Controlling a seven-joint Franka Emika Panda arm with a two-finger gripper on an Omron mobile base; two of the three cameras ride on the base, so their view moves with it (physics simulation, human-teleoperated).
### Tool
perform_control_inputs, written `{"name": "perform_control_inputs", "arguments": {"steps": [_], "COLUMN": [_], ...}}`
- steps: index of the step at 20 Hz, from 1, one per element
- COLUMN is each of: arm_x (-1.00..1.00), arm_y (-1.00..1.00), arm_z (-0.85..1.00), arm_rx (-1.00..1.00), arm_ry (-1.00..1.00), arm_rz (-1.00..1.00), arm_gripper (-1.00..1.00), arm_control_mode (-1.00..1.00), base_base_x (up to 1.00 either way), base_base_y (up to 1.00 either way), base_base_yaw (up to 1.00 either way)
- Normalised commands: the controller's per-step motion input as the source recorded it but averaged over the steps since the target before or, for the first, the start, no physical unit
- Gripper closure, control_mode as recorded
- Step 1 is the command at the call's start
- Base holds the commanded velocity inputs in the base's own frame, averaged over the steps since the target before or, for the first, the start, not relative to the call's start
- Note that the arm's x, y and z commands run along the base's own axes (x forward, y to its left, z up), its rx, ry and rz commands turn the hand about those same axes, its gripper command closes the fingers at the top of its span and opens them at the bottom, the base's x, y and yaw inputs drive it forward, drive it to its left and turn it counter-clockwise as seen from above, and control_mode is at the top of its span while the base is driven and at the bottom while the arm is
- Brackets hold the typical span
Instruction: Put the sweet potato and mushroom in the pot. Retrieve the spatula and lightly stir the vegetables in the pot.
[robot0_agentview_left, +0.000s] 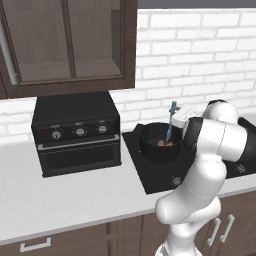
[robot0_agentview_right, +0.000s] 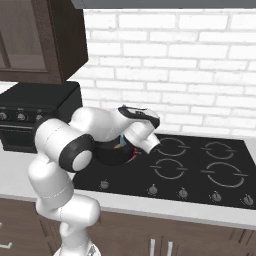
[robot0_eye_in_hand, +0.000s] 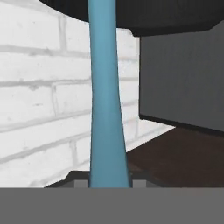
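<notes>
Teal spatula (robot0_agentview_left: 170, 123) is being pinched at its handle by the jaws of the gripper (robot0_agentview_left: 176, 118), its long axis running steeply down into the black pot (robot0_agentview_left: 160, 142), where the sweet potato (robot0_agentview_left: 161, 143) is lying just beside its tip.

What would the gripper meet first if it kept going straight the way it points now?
Judging by the hand view, the gripper, shut on the spatula, points across the handle toward the brick wall and the oven's side. It would likely reach the brick wall or the black oven; depth is unclear.
</notes>
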Motion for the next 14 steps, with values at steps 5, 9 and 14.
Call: {"name": "perform_control_inputs", "arguments": {"steps": [5, 9, 14], "arm_x": [0.0, 0.0, -0.02], "arm_y": [-0.08, 0.0, -0.07], "arm_z": [-0.34, -0.56, -0.49], "arm_rx": [0.0, 0.0, 0.0], "arm_ry": [0.23, 0.17, 0.18], "arm_rz": [-0.07, -0.06, -0.09], "arm_gripper": [1.0, 1.0, 1.0], "arm_control_mode": [-1.0, -1.0, -1.0], "base_base_x": [0.0, 0.0, 0.0], "base_base_y": [0.0, 0.0, 0.0], "base_base_yaw": [0.0, 0.0, 0.0]}}
